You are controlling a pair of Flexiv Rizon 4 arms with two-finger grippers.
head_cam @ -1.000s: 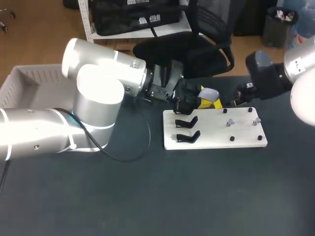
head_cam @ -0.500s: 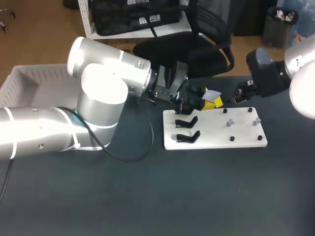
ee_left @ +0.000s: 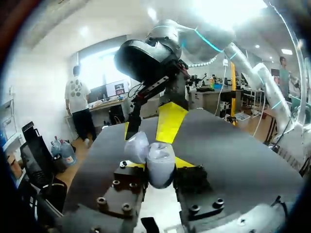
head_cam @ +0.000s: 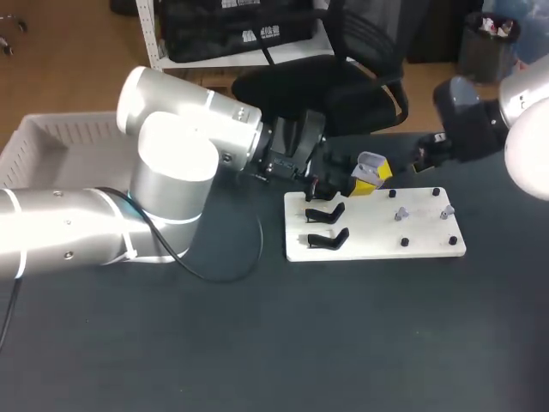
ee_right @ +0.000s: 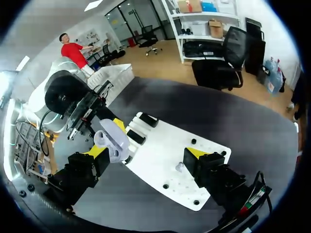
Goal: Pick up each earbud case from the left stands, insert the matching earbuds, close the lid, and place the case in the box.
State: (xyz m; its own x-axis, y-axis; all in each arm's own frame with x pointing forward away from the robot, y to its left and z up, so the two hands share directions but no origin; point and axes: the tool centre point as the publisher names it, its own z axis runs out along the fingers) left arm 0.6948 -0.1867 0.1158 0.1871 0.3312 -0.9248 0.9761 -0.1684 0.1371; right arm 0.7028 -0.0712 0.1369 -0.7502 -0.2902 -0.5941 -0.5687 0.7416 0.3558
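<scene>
My left claw (head_cam: 358,180) pinches the lid-open earbud case (head_cam: 371,162) over the white board's (head_cam: 377,236) far edge. My right claw (ee_right: 146,160) is spread, empty. Earbuds (head_cam: 400,213) sit on pegs. To do: insert, close, box (head_cam: 69,120).

- Right gripper (ee_right: 148,153): jaws wide apart above the white board (ee_right: 165,170) on the dark table (ee_right: 238,121).
- Left gripper (ee_right: 114,131) holds an open, pale earbud case (ee_right: 112,142).
- Two black stands (ee_right: 148,120) sit on the board.
</scene>
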